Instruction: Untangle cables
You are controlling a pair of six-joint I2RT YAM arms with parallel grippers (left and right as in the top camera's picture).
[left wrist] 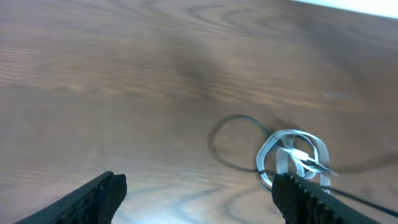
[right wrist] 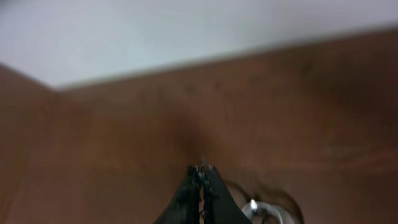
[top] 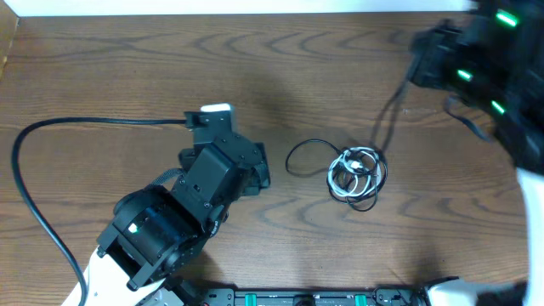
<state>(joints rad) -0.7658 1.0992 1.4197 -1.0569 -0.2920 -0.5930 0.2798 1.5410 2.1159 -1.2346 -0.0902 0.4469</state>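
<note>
A bare wooden tabletop [top: 127,68] carries the cables [top: 357,174], which lie in 1 small knot right of center: white turns wound through black ones, with a single black loop [top: 308,157] spilling out flat on its left side. From the knot 1 thin black cable [top: 393,106] climbs in a nearly straight line toward the far right corner, where it meets the right hand [top: 421,59]. That hand is clenched, its 2 fingers pressed together in the right wrist view [right wrist: 200,171], and it seems to pinch this cable, though the blur there hides the contact itself. The left hand [top: 259,168] sits near the knot on its left, apart from it, with open wood and the black loop between them. It is released: in the left wrist view its 2 fingers [left wrist: 99,196] stand wide apart at the bottom edge, and the knot [left wrist: 292,155] shows just above the right finger, touching neither. A thick cable [top: 21,170] belonging to the left arm sweeps round the tabletop's left side, well apart from the knot. A black rail [top: 297,298] with green marks runs along the near edge.
</note>
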